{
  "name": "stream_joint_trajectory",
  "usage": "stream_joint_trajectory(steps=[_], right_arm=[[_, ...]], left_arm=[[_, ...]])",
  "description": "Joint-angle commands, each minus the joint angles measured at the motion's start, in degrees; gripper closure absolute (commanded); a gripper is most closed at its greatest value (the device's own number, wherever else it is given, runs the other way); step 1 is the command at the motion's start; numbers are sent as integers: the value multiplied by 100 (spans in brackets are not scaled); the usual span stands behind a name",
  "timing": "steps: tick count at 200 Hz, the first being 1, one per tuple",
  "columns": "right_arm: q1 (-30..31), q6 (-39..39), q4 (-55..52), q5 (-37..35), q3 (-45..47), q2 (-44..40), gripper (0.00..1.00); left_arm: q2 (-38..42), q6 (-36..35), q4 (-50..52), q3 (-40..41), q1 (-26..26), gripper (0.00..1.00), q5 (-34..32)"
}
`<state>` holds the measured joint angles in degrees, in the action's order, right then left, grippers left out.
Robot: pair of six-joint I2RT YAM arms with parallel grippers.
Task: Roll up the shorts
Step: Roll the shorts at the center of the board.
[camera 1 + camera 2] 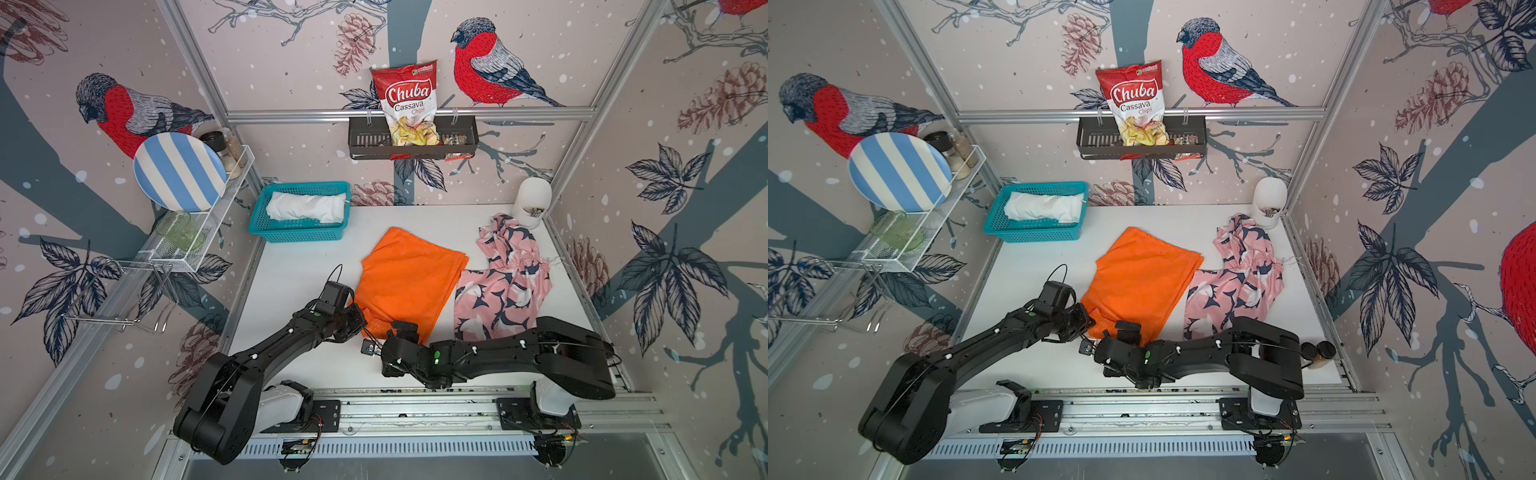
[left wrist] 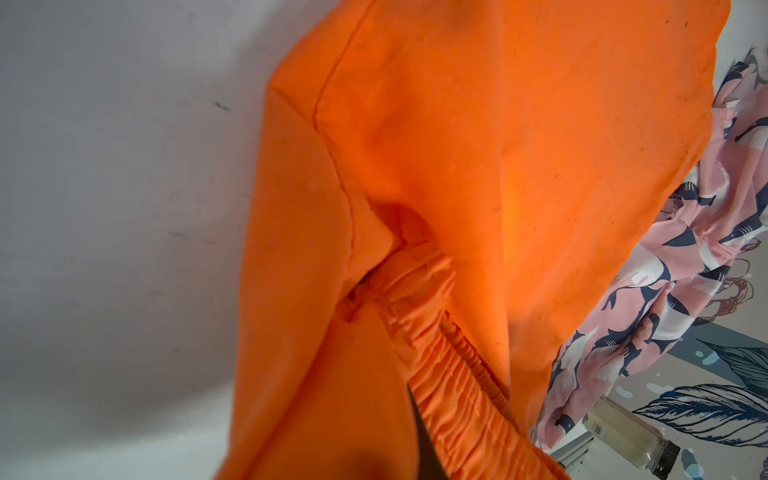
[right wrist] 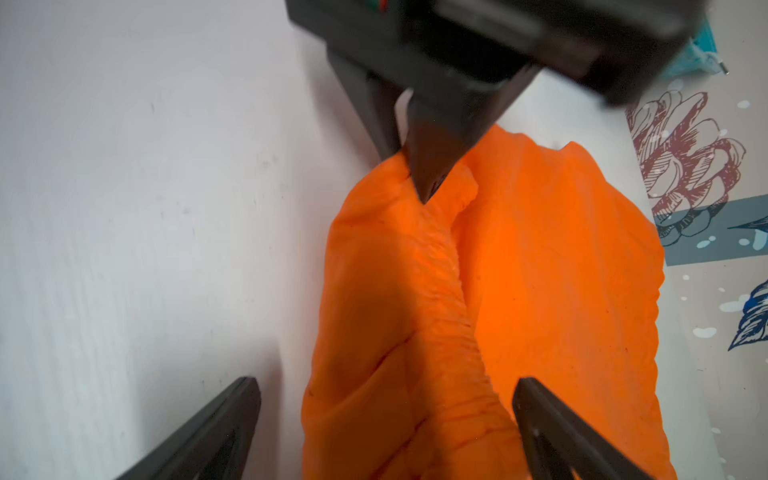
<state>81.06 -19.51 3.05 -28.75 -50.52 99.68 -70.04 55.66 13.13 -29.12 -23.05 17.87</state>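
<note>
orange shorts [image 1: 409, 278]: lying mid-table, looks folded over on itself, waistband [image 3: 449, 291] at the near edge toward the arms. My read is light, limp cloth with no stiffness, and the layers will slide on each other. The gathered elastic is the only thick, grippy part, so hold there.

left gripper [image 3: 424, 183] is pinched tight on one end of the waistband, cloth bunched up to its tips. right gripper [image 3: 384, 384] has its jaws spread wide, straddling the band further along, nothing held.

Judgement: start the roll at the waistband and go away from the arms. Both ends need lifting level or it goes conical.

Neighbours:
- pink patterned shorts [image 1: 505, 282] are crumpled just right of the orange pair, edges touching. Risk of dragging them in.
- white shorts [image 1: 307, 207] are already rolled, in the teal basket [image 1: 299, 237] at far left.
- Open table [image 1: 299, 282] to the left of the orange pair and past its far hem.
- white jar [image 1: 534, 199] in the far right corner, well apart.
- spice bottles [image 1: 1325, 351] sit beside the right arm's base, so watch the elbow.
</note>
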Motion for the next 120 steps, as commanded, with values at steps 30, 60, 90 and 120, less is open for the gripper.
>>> stream_joint_trajectory(steps=[30, 60, 90, 120], right_arm=[[68, -469, 906, -1009, 45, 804, 17], [92, -106, 609, -693, -87, 640, 57], [-30, 629, -310, 370, -456, 544, 98], [-275, 1385, -726, 1558, -630, 392, 100]], left_arm=[[-21, -32, 95, -13, 2, 83, 48], [122, -89, 164, -47, 11, 71, -85], [218, -392, 526, -302, 36, 49, -307], [835, -623, 824, -449, 87, 24, -740]])
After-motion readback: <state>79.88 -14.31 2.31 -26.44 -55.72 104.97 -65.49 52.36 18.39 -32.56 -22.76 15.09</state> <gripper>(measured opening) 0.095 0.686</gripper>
